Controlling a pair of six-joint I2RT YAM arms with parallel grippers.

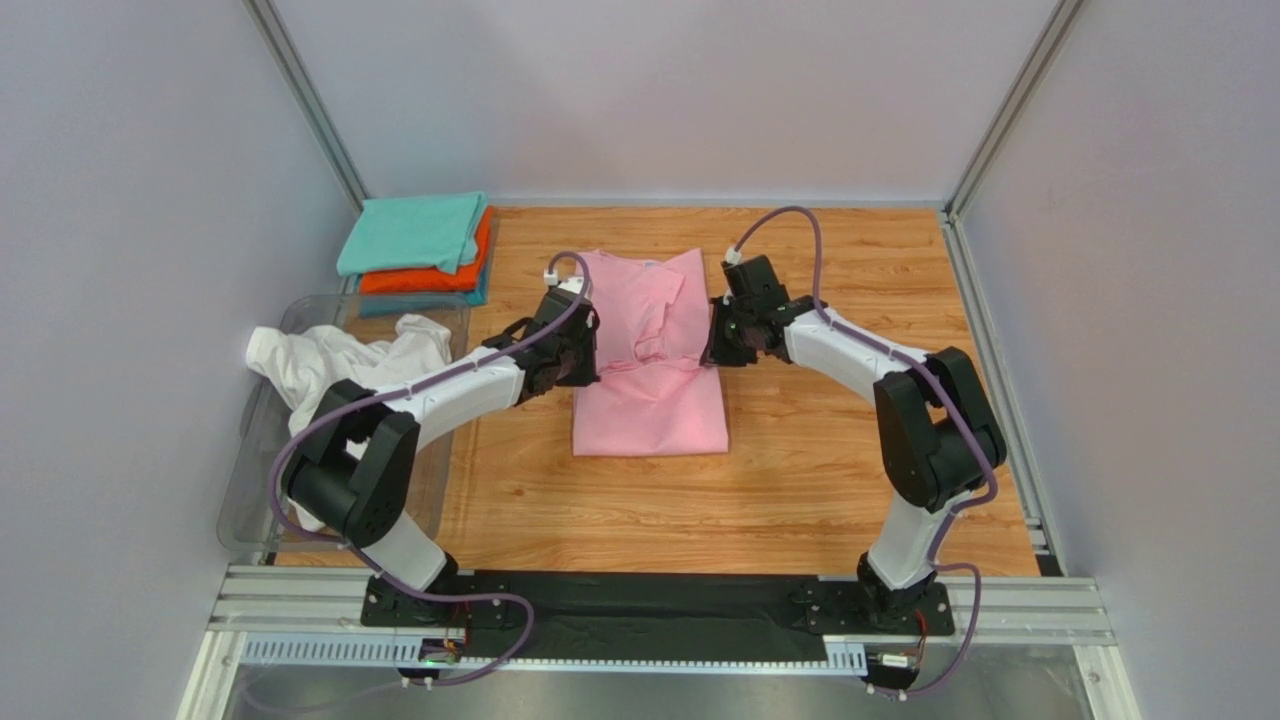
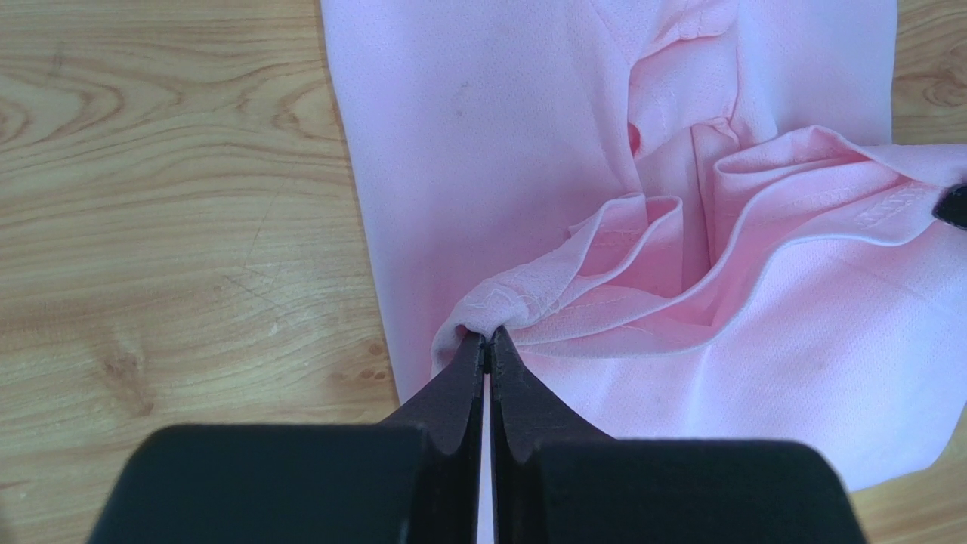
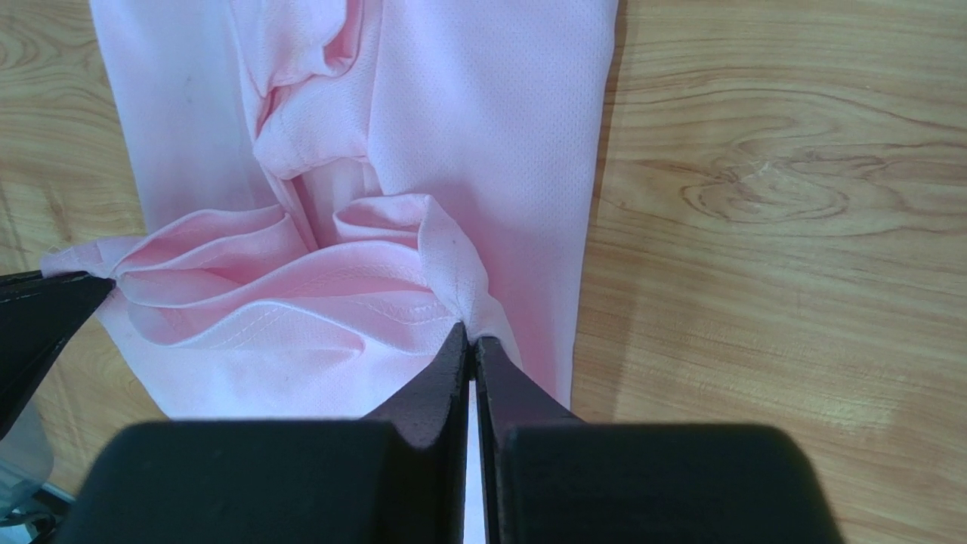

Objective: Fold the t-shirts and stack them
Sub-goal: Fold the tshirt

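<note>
The light pink t-shirt [image 1: 649, 398] lies at the middle of the wooden tabletop [image 1: 842, 450], narrowed to a long rectangle. A band of its cloth across the middle is bunched and raised, pinched at one end by the left gripper [image 2: 488, 337] and at the other by the right gripper [image 3: 470, 331]. The white t-shirt [image 1: 353, 365] sits crumpled at the tabletop's left edge. At its far-left corner the teal t-shirt [image 1: 409, 230] tops the orange t-shirt [image 1: 428, 279], with the blue t-shirt [image 1: 403, 303] beneath, all folded into rectangles.
</note>
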